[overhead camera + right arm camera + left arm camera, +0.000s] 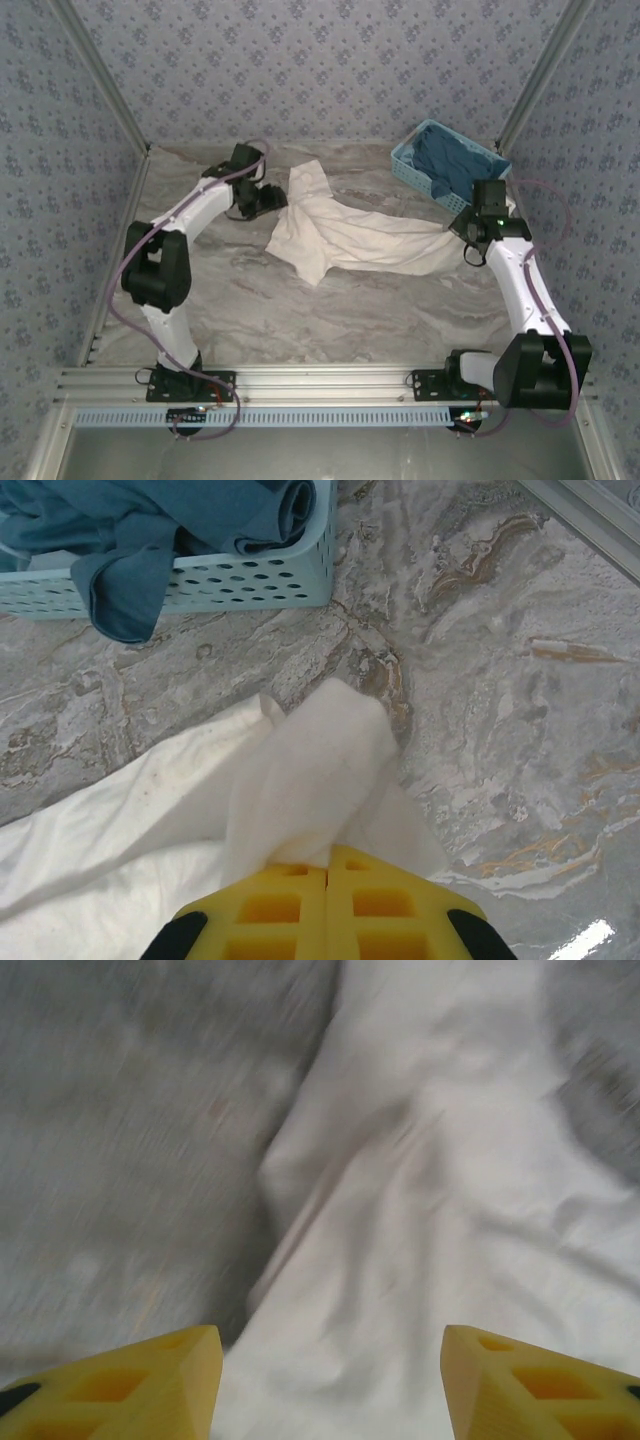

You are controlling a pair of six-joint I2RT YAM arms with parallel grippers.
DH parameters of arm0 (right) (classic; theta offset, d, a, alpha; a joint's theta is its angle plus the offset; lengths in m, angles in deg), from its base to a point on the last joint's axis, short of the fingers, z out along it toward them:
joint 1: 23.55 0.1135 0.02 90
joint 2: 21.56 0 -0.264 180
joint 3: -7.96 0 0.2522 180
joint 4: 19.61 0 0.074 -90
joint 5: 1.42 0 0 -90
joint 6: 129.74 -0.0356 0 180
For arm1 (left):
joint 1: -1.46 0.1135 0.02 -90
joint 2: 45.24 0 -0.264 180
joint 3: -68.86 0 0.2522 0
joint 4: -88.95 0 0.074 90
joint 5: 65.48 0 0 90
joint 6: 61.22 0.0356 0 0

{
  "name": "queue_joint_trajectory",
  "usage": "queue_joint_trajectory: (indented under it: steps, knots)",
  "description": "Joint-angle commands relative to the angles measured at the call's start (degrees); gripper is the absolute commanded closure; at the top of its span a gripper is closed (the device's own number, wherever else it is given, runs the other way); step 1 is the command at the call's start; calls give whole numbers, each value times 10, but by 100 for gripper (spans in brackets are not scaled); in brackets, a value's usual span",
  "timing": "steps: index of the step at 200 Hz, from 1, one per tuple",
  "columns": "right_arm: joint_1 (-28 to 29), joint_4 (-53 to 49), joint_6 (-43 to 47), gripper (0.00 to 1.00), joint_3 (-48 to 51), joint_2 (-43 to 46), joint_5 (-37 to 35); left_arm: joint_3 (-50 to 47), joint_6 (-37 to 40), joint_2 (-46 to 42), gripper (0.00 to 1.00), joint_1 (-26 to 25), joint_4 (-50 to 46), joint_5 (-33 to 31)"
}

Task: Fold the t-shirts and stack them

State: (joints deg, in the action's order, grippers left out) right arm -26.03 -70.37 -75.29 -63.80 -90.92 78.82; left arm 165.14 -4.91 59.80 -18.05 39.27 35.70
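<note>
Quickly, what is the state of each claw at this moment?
Left claw: open, holding nothing, just above the t-shirt.
Right claw: closed, pinching a fold of the t-shirt.

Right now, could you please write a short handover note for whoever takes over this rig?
Left gripper: jaws open over the far-left end of the cream t-shirt.
Right gripper: jaws shut on its right end.
The shirt lies stretched out and wrinkled mid-table; dark blue clothing sits in the basket, far right.
Done: no fold yet.
Left: fold it and stack it.
</note>
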Motion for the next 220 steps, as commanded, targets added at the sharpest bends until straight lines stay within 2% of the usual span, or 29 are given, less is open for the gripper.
queue_joint_trajectory:
  steps: [1, 33, 74, 115, 127, 135, 165, 187, 220]
  knots:
    - [5, -12, -17, 100, 18, 28, 12, -107, 10, -98, 42, 2, -14, -2]
    - [16, -21, -20, 100, 32, 48, 14, -187, 10, -124, 45, 3, 3, 22]
    - [24, -26, -24, 100, 42, 57, 13, -152, -40, -42, 44, -5, 24, 43]
    - [27, -32, -27, 100, 41, 66, 16, -111, -70, 40, 45, -36, 26, 44]
    - [28, -32, -27, 100, 40, 68, 18, -85, -70, 66, 50, -43, 11, 26]
    - [29, -31, -27, 100, 40, 68, 20, -70, -71, 77, 57, -45, 5, 11]
    - [31, -13, -16, 100, 33, 67, 49, -25, -87, 62, 100, -40, -5, -55]
    - [31, 22, -10, 100, 11, 61, 100, -10, -106, -11, 100, -21, -3, -90]
    - [40, 66, 24, 100, -72, 33, 156, -15, -130, -158, 100, 31, 32, -103]
